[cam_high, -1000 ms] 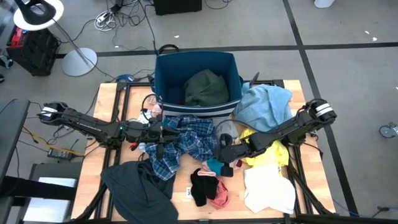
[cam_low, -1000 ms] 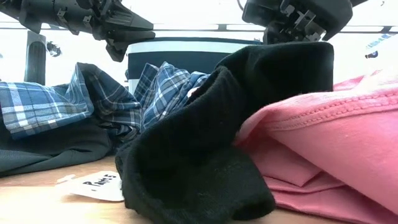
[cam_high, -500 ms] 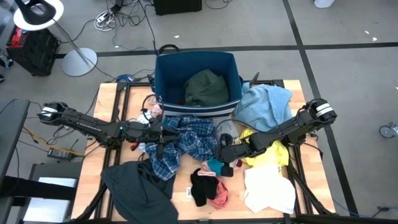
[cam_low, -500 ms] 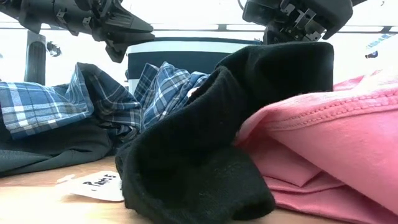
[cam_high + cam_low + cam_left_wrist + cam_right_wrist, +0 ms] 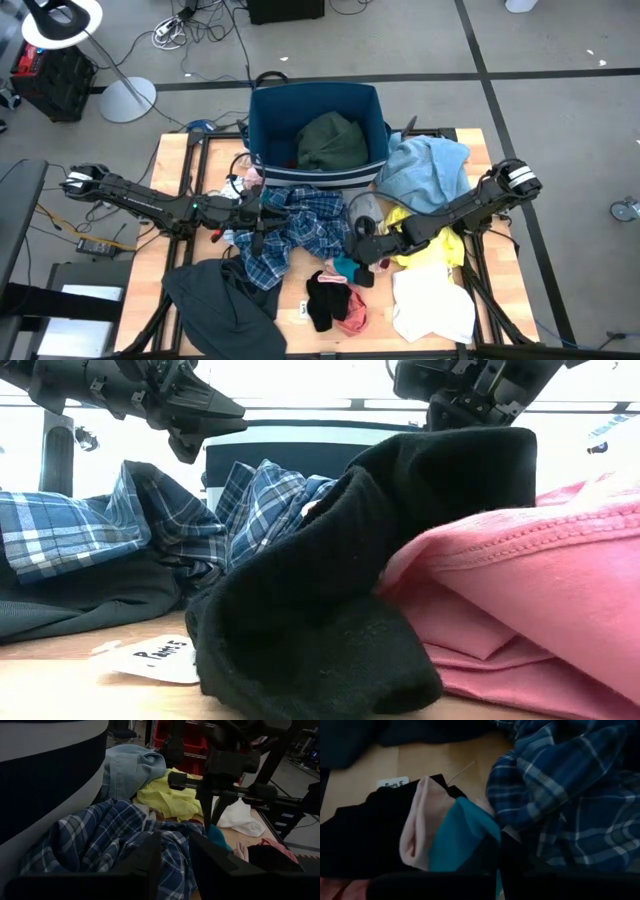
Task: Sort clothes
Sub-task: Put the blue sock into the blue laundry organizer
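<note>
Now, left gripper (image 5: 262, 222) fingers apart over the blue plaid shirt (image 5: 300, 222), right gripper (image 5: 356, 252) pinched together on the teal garment (image 5: 462, 836) beneath it

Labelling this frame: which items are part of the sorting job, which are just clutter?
Job: blue plaid shirt, light blue garment, yellow garment, white garment, black sock, dark green garment.
Clutter: paper label, floor cables.

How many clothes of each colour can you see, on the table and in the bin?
Blue plaid: 1
Light blue: 1
Yellow: 1
White: 1
Dark grey: 1
Black: 1
Pink: 1
Teal: 1
Dark green, in the bin: 1
Total: 9 that show clearly
</note>
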`<action>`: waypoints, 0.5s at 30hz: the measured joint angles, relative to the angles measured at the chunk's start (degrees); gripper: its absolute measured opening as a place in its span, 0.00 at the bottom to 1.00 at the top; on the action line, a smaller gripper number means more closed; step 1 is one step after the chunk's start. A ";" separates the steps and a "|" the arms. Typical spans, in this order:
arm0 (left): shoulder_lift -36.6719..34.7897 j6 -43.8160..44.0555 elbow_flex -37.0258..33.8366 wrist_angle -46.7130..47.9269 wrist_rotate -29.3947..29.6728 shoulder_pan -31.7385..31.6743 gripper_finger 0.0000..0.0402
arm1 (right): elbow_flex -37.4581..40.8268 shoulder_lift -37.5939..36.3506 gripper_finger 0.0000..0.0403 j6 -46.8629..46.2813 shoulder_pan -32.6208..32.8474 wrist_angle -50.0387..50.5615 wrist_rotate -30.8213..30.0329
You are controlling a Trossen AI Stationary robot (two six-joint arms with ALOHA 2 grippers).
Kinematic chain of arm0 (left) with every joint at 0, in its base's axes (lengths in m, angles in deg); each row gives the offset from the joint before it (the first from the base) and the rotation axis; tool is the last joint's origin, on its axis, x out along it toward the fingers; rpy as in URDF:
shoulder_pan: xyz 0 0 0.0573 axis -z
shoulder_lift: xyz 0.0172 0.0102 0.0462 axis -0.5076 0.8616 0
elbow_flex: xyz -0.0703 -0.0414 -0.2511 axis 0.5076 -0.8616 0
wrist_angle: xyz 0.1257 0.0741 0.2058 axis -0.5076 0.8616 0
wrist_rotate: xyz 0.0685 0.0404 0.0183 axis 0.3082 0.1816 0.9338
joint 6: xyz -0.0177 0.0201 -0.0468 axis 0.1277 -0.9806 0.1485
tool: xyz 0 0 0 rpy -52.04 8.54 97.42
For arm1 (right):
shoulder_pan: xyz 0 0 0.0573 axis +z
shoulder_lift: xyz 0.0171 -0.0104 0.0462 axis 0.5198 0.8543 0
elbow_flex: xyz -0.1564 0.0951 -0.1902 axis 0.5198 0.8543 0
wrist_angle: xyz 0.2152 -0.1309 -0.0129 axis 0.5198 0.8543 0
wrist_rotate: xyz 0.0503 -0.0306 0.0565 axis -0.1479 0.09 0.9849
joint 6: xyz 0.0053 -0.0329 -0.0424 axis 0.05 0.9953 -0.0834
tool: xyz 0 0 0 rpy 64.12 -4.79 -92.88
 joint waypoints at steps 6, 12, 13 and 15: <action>0.00 0.00 0.00 0.03 0.00 0.00 0.26 | -0.02 0.00 0.01 -0.31 0.36 -0.07 0.02; 0.00 0.00 0.00 0.19 0.00 0.00 0.26 | -0.02 0.02 0.01 -0.31 0.33 -0.07 0.00; 0.00 -0.01 0.00 0.31 0.00 0.00 0.26 | -0.02 0.02 0.01 -0.31 0.29 -0.07 0.00; 0.00 0.00 0.00 0.33 0.00 0.00 0.26 | -0.02 0.01 0.01 -0.29 0.17 -0.07 0.00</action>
